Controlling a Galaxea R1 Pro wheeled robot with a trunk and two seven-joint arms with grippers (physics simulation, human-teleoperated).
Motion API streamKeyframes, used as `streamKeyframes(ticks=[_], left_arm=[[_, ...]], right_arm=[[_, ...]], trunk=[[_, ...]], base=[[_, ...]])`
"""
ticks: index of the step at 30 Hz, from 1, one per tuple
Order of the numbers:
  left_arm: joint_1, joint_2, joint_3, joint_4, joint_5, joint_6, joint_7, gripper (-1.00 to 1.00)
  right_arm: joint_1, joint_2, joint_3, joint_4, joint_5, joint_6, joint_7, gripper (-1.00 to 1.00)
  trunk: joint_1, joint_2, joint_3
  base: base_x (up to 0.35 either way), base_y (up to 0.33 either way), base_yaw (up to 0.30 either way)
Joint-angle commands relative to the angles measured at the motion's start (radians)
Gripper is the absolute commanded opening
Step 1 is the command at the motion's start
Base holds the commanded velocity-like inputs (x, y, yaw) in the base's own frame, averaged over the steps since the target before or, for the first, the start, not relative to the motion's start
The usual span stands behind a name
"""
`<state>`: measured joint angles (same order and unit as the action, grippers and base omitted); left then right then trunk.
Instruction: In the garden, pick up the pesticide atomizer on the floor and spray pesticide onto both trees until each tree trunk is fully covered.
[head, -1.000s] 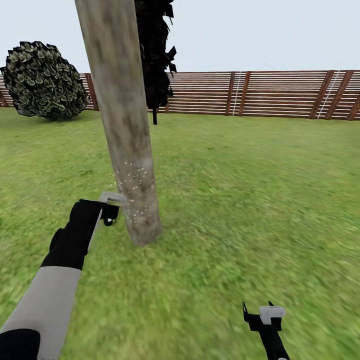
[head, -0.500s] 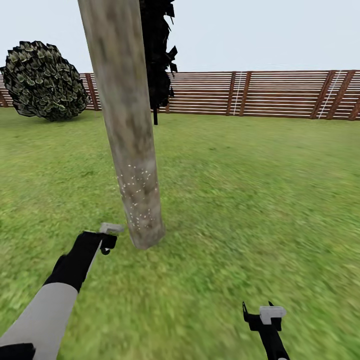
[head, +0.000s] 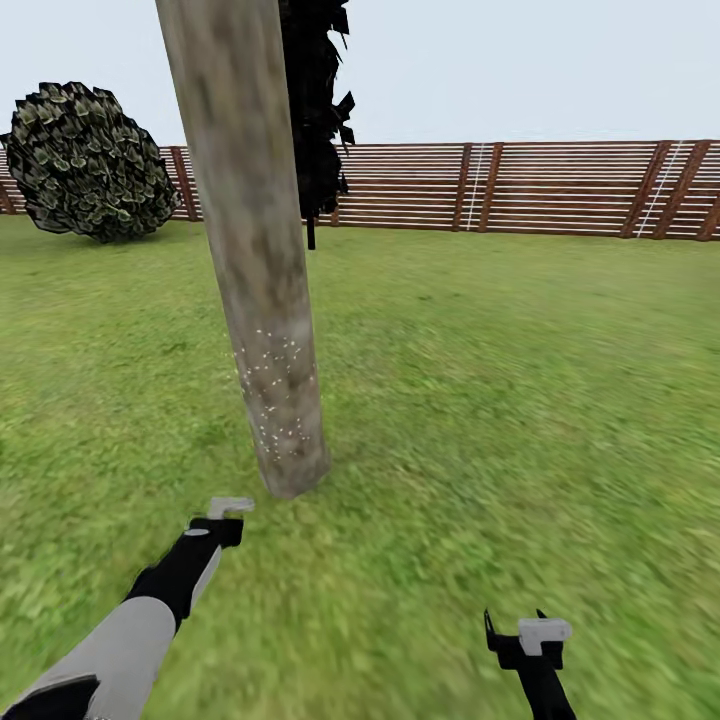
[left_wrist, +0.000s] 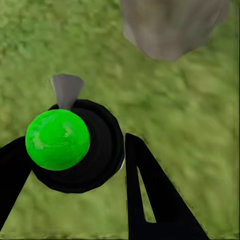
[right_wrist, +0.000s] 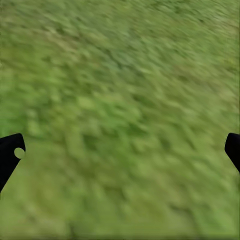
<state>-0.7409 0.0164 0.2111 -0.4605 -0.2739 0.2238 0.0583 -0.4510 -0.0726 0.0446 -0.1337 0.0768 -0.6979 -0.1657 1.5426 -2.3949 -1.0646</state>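
Note:
A thick beige-grey tree trunk (head: 262, 300) rises from the grass just ahead, left of centre. Fine white pesticide specks (head: 275, 390) dot its lower part. My left gripper (head: 224, 520) hovers low over the lawn, just short of the trunk's foot. In the left wrist view it (left_wrist: 75, 147) is shut on the pesticide atomizer (left_wrist: 75, 150), a black round bottle with a bright green ball on top and a grey nozzle aimed toward the trunk base (left_wrist: 172, 27). My right gripper (head: 525, 640) hangs open over bare grass, its fingertips (right_wrist: 10, 155) wide apart.
A brown slatted fence (head: 520, 188) closes the lawn at the back. A round dark bush (head: 85, 160) stands at the far left, and a dark-leaved tree (head: 315, 120) is behind the trunk. Open grass (head: 500, 400) stretches to the right.
My left arm has pulled back and down from the trunk's side toward me, still gripping the atomizer. The right arm has stayed put.

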Motion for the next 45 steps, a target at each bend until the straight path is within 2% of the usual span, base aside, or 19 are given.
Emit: streamKeyframes(ticks=[1, 4, 5, 7, 12, 15, 19, 29, 45], left_arm=[[-0.001, 0.004, 0.001, 0.012, -0.002, -0.011, 0.004, -1.0], [0.0, 0.011, 0.05, 0.021, -0.002, -0.023, 0.009, -1.0], [0.0, 0.01, 0.099, 0.022, -0.003, -0.027, 0.01, -1.0], [0.0, 0.01, 0.121, 0.025, -0.004, -0.029, 0.01, -1.0], [0.0, -0.003, 0.126, 0.032, -0.005, -0.031, 0.008, -1.0], [0.0, -0.005, 0.126, 0.033, -0.006, -0.056, 0.008, -1.0], [0.0, -0.006, 0.126, 0.034, -0.006, -0.066, 0.009, -1.0], [0.0, -0.006, 0.126, 0.034, -0.004, -0.067, 0.009, -1.0], [0.0, -0.007, 0.126, 0.034, -0.004, -0.067, 0.01, -1.0]], right_arm=[[0.0, 0.0, 0.0, 0.0, 0.0, 0.0, 0.0, 1.0], [0.0, 0.0, 0.001, -0.001, 0.0, 0.0, 0.0, 1.0], [0.0, 0.001, 0.001, -0.001, 0.0, 0.0, -0.001, 1.0], [0.0, 0.001, 0.001, -0.001, -0.001, 0.0, -0.001, 1.0], [0.0, 0.001, 0.0, 0.0, -0.002, 0.0, -0.002, 1.0], [0.0, 0.001, 0.0, 0.0, -0.002, 0.0, -0.002, 1.0], [0.0, 0.001, 0.0, 0.0, -0.002, 0.0, -0.002, 1.0], [0.0, 0.001, 0.0, 0.0, -0.002, 0.0, -0.002, 1.0], [0.0, 0.001, 0.0, 0.0, -0.001, 0.0, -0.002, 1.0]], trunk=[[0.0, 0.0, 0.0], [0.0, 0.0, 0.0], [0.0, 0.0, 0.0], [0.0, 0.0, 0.0], [0.0, 0.0, 0.0], [0.0, 0.0, 0.0], [0.0, 0.0, 0.0], [0.0, 0.0, 0.0], [0.0, 0.0, 0.0]], base=[[0.0, -0.108, 0.0], [0.0, -0.214, 0.0], [0.0, -0.26, 0.056], [0.0, -0.267, 0.166], [0.0, -0.27, 0.255], [0.036, -0.27, 0.275], [0.142, -0.264, 0.247], [0.076, -0.267, 0.025], [0.0, -0.274, 0.274]])
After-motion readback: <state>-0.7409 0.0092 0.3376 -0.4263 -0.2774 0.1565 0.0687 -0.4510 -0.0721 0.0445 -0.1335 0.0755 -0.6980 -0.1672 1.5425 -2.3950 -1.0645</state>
